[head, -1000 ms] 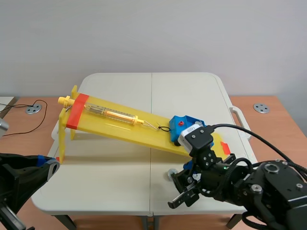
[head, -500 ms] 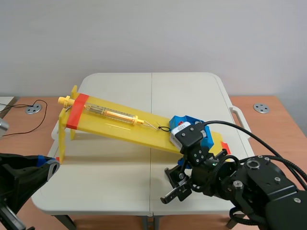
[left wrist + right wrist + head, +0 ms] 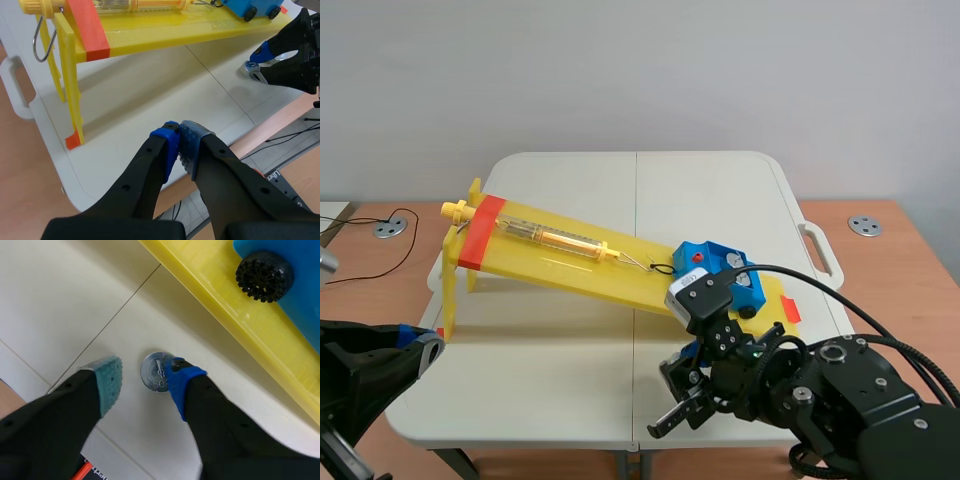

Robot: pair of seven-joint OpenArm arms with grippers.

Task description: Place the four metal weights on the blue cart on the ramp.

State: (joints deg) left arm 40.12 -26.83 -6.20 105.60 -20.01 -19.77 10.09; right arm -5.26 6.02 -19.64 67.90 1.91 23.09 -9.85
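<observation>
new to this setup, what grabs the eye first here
A long yellow ramp slants across the white table, with the blue cart near its low end. Beside that end, the right gripper stands open over a small metal weight lying on the table, its blue pad at the weight's edge.

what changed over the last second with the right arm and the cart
The right hand slid over the table toward the scene view's left and a little nearer the robot, uncovering more of the blue cart. It is open, with a metal weight lying between its fingers, and nothing is gripped. The left hand, yellow ramp and cart stayed put.
</observation>
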